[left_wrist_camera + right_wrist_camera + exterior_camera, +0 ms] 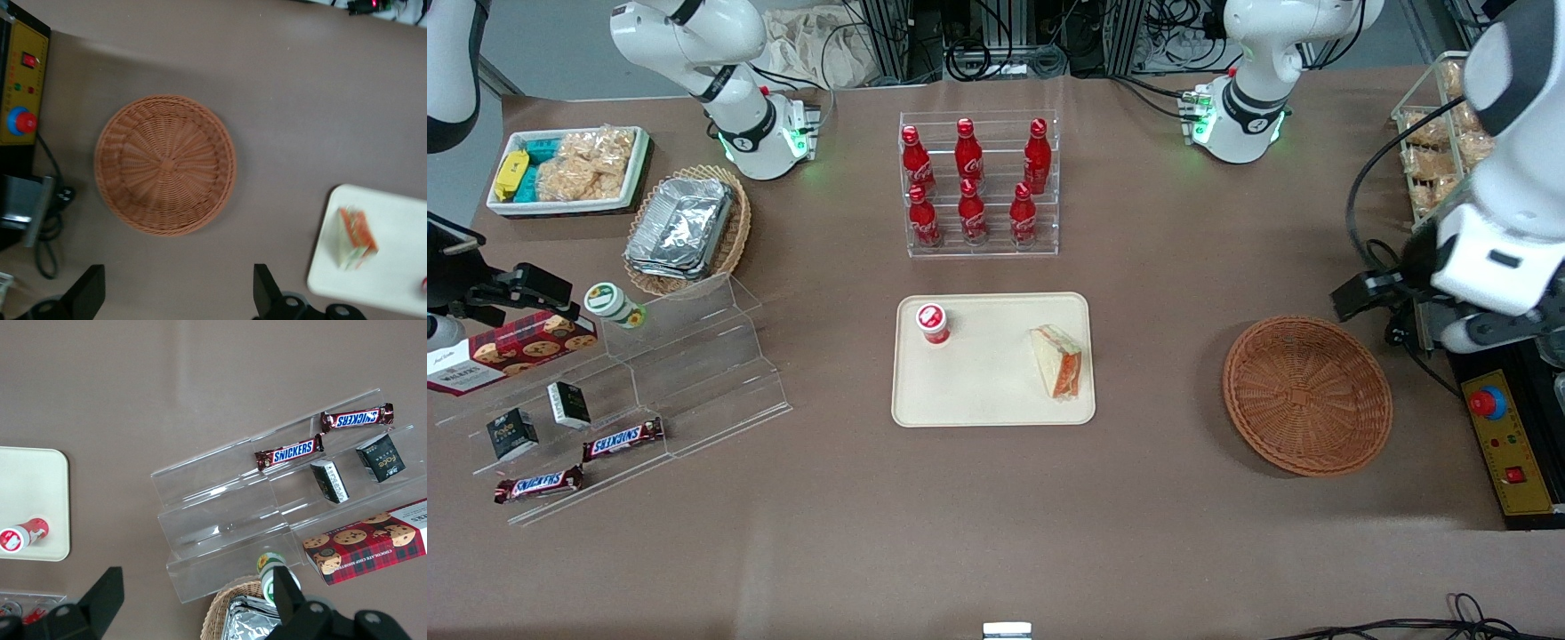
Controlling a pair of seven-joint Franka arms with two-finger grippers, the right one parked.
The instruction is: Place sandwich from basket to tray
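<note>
The sandwich [1058, 360] lies on the cream tray [987, 391], near the tray's edge that faces the basket; it also shows in the left wrist view [355, 238] on the tray [393, 273]. The round reddish-brown wicker basket [1305, 394] is empty, as the left wrist view [165, 165] shows too. My left gripper [178, 280] is open and holds nothing. It hangs high above the bare table, a little farther from the front camera than the basket, on the working arm [1503, 249].
A small red-and-white cup [933, 322] stands on the tray. A bottle rack [980, 182] stands farther back. A yellow control box [1501, 436] lies beside the basket. Clear shelves with snacks [649, 373] and a foil-container basket [685, 227] lie toward the parked arm's end.
</note>
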